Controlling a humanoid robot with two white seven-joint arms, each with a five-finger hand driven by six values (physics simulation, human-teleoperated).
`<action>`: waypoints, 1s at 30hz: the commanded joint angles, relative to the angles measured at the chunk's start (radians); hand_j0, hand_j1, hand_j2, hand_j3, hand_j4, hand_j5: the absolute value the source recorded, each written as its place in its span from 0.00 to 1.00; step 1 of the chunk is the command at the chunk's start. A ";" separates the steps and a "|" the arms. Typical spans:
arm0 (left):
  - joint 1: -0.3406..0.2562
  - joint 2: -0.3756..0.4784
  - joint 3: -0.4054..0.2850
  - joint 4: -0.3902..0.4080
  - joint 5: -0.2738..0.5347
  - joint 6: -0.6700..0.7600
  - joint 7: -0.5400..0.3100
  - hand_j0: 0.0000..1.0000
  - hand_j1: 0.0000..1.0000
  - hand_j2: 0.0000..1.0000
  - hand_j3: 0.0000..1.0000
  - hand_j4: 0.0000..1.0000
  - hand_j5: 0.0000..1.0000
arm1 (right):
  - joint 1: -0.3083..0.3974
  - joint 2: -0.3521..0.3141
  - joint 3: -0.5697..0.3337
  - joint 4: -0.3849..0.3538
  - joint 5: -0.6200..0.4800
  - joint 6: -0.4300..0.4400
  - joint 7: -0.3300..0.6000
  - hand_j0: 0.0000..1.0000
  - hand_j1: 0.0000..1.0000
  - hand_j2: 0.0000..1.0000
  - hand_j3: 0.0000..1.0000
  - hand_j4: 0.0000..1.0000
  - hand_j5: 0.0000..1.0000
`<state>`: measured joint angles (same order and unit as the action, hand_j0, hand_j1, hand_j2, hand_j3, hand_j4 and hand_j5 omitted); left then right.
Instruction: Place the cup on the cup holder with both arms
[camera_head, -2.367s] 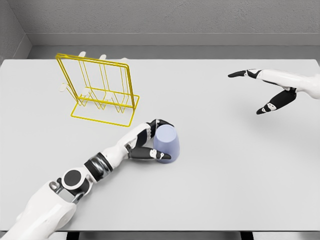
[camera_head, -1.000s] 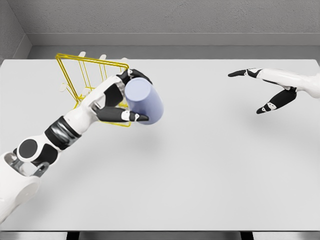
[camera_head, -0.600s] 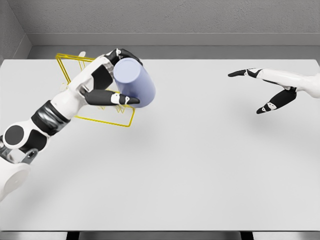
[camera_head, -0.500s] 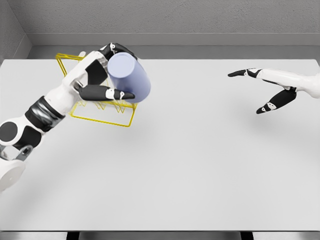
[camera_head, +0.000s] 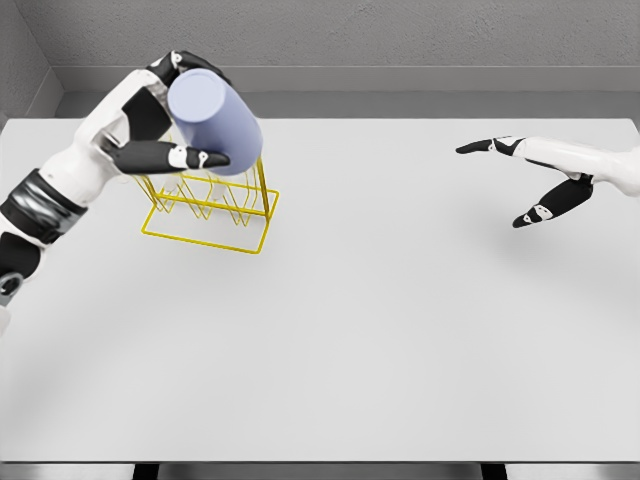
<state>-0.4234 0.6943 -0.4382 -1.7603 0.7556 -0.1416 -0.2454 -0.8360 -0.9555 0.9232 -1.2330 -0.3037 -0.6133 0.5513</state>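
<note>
One cup (camera_head: 212, 122), lavender, smooth-walled, rides tilted in the air over the yellow wire cup holder (camera_head: 208, 203) at far left of the counter (camera_head: 400, 320). Left robot hand (camera_head: 160, 120) is clamped round its side wall. Likely rigid, light, slippery; mid-wall wrap suits. Right robot hand (camera_head: 530, 175) hangs spread, far right.

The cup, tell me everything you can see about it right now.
The cup is a plain, matte lavender-blue cylinder with no handle showing. It is tilted, its flat closed end turned up toward the camera, so its opening is hidden. The left hand grips it, black-tipped thumb across the front, other fingers wrapped behind. It is held in the air in front of the top of the yellow wire cup holder, at the table's far left.
</note>
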 joint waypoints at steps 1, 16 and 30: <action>0.000 0.002 0.029 0.002 0.005 0.004 0.003 0.31 0.31 0.31 0.31 0.31 0.31 | 0.000 -0.002 -0.001 0.000 -0.008 0.002 -0.001 1.00 1.00 1.00 1.00 1.00 1.00; 0.008 0.010 0.041 0.022 0.005 0.008 0.002 0.31 0.31 0.31 0.31 0.31 0.31 | 0.000 0.000 -0.001 0.000 -0.008 0.002 -0.001 1.00 1.00 1.00 1.00 1.00 1.00; 0.037 0.031 0.035 0.024 0.002 0.024 -0.003 0.32 0.32 0.32 0.32 0.32 0.32 | 0.000 0.000 0.000 0.000 -0.008 0.002 -0.001 1.00 1.00 1.00 1.00 1.00 1.00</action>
<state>-0.3866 0.7252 -0.4051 -1.7376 0.7544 -0.1207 -0.2507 -0.8360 -0.9548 0.9243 -1.2329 -0.3037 -0.6133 0.5511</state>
